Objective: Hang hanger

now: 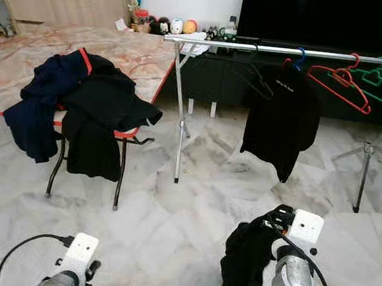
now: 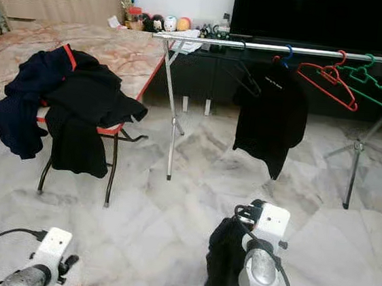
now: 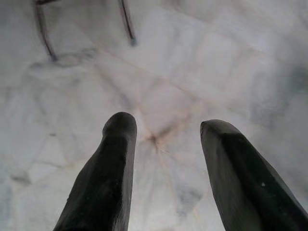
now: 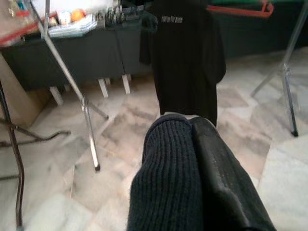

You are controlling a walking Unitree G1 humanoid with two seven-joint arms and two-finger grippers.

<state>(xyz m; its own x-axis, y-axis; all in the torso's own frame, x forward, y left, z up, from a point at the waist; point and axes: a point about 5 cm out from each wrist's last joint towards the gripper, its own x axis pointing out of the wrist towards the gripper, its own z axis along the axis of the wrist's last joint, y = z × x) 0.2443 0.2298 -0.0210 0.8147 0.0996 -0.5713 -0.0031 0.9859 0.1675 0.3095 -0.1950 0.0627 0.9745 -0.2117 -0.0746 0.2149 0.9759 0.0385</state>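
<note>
We are in the living room of a home. Under us lies a marble floor (image 1: pixel 200 185) with pale veining. Along the far wall a dark television (image 1: pixel 327 17) stands over a low black cabinet (image 1: pixel 211 77) lined with small toys and ornaments (image 1: pixel 169 24). A folding table (image 1: pixel 119 50) carries a heap of dark clothes (image 1: pixel 85 104), and a metal clothes rack (image 1: pixel 269 49) holds a black shirt (image 1: pixel 279 118) and coloured hangers (image 1: pixel 361 82). A wooden sideboard (image 1: pixel 62 3) sits in the corner.
</note>
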